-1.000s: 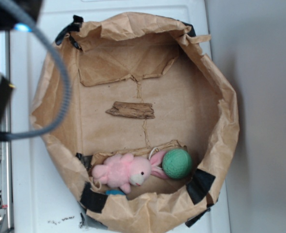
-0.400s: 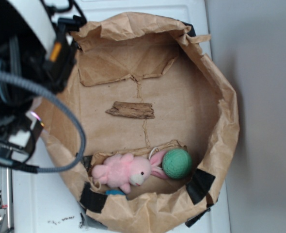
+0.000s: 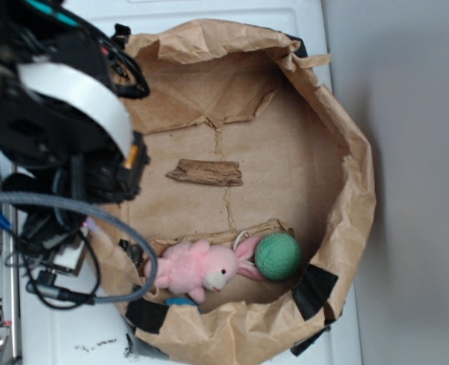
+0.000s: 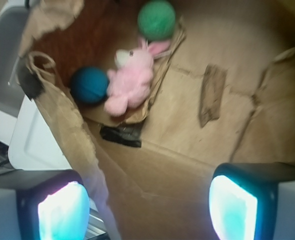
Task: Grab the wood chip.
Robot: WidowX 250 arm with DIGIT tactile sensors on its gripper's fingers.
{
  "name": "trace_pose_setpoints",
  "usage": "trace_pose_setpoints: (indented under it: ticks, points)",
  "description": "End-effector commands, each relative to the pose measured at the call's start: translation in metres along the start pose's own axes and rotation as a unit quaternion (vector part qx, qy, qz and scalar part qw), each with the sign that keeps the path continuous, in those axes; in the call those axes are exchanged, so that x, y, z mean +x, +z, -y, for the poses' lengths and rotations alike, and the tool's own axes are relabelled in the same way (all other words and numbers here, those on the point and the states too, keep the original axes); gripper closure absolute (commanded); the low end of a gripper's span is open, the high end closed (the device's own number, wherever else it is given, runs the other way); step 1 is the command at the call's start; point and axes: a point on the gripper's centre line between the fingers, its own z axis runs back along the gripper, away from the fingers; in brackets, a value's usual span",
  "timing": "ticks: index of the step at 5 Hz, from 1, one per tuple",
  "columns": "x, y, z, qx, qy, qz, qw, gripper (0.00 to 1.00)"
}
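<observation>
Approach stage of the grab. The wood chip (image 3: 206, 172) lies flat on the brown paper floor of the opened paper bag (image 3: 346, 190), near its middle, with its long side running left to right in the exterior view. Nothing touches it. It sits well apart from the pink plush rabbit (image 3: 194, 270) and the green ball (image 3: 278, 256), which rest together against the bag's lower wall; a blue ball (image 4: 89, 85) lies just beside the rabbit in the wrist view.

The robot arm (image 3: 65, 129) hangs over the bag's left rim, to the left of the chip and not yet above it. In the wrist view the tool (image 4: 147, 205) stands open and empty: its two fingers (image 4: 232, 205) show at the lower corners of the frame with a wide gap between them, and the chip (image 4: 212, 95) appears ahead and toward the right, outside that gap. That view is blurred, so the fingers' height above the paper cannot be told.

Judged from this, no contact has been made and the grasp itself is undone. The next move calls for carrying the tool across until the chip lies centred between the fingers, keeping them turned as they are to straddle its narrow width, then descending close to the paper, since so thin a piece offers little edge to pinch. Loose torn paper flaps (image 3: 202, 103) nearby could be caught instead.
</observation>
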Motion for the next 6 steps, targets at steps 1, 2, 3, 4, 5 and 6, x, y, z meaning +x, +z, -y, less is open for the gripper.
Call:
trace_pose_setpoints:
  ticks: [1,2,3,4,5,6]
  points:
    - [0.008,0.012,0.001,0.011,-0.008,0.022,1.0,0.0]
    - [0.008,0.012,0.001,0.011,-0.008,0.022,1.0,0.0]
    - [0.008,0.012,0.001,0.011,-0.008,0.022,1.0,0.0]
    - [0.008,0.012,0.001,0.011,-0.008,0.022,1.0,0.0]
    - [0.026,0.014,-0.02,0.027,0.019,0.036,0.999,0.0]
    - [0.042,0.019,-0.031,0.043,0.049,0.058,0.996,0.0]
